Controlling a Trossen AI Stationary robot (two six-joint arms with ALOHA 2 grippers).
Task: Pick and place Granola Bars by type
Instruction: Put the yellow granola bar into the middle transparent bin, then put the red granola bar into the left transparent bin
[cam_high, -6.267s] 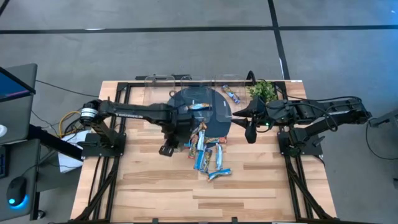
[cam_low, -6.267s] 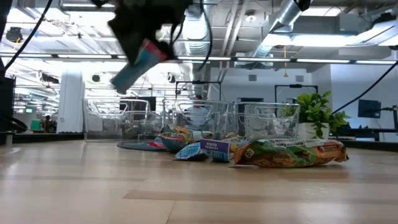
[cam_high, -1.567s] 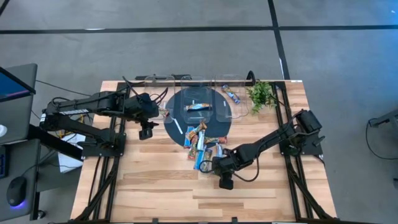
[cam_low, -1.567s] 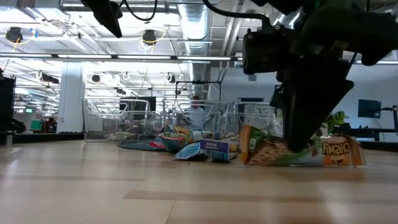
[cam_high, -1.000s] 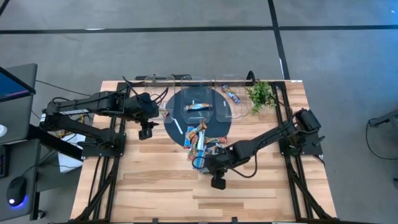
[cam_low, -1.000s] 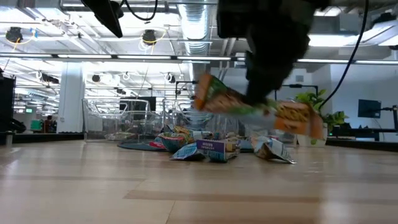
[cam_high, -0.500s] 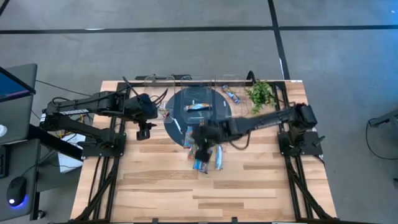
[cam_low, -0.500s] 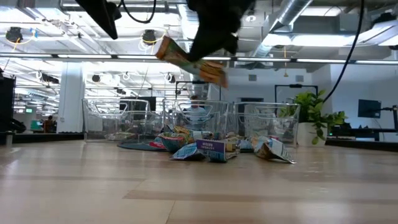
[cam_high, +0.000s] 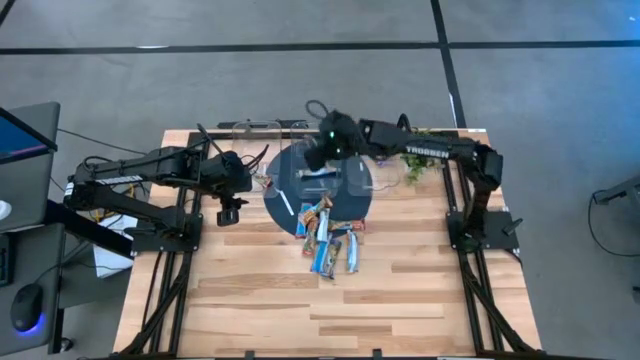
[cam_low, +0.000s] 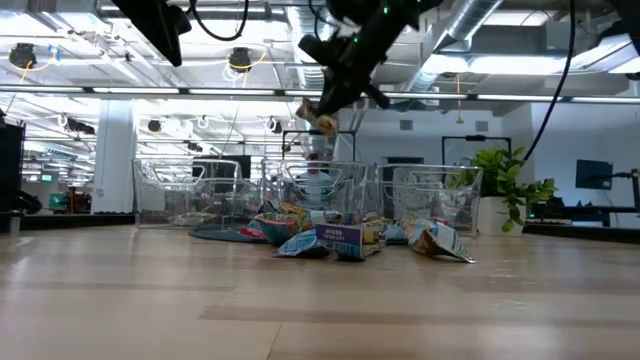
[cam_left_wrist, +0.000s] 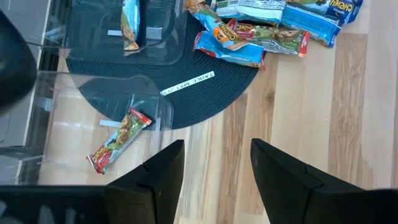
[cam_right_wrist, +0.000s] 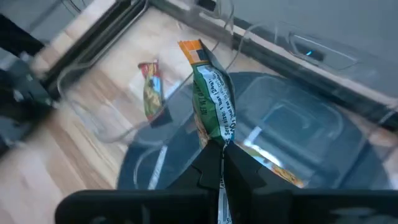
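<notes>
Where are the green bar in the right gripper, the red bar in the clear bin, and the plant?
green bar (cam_right_wrist: 215, 102): right wrist view, middle of the wrapper.
red bar (cam_left_wrist: 117, 142): left wrist view, middle of the wrapper.
plant (cam_low: 508, 185): low view, its leaves.
right gripper (cam_right_wrist: 222, 155): right wrist view, where the fingers pinch.

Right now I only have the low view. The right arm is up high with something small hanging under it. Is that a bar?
Observer: Yes. The right wrist view shows a green-wrapped bar with an orange end, pinched in the right gripper.
Operator: What is underneath it?
Observer: From above, it hangs roughly over the middle clear bin, which holds a blue-wrapped bar.
Operator: And the left arm?
Observer: The left gripper waits at the table's left side. Its fingers are open and empty, near the left clear bin, which holds a red-wrapped bar.
</notes>
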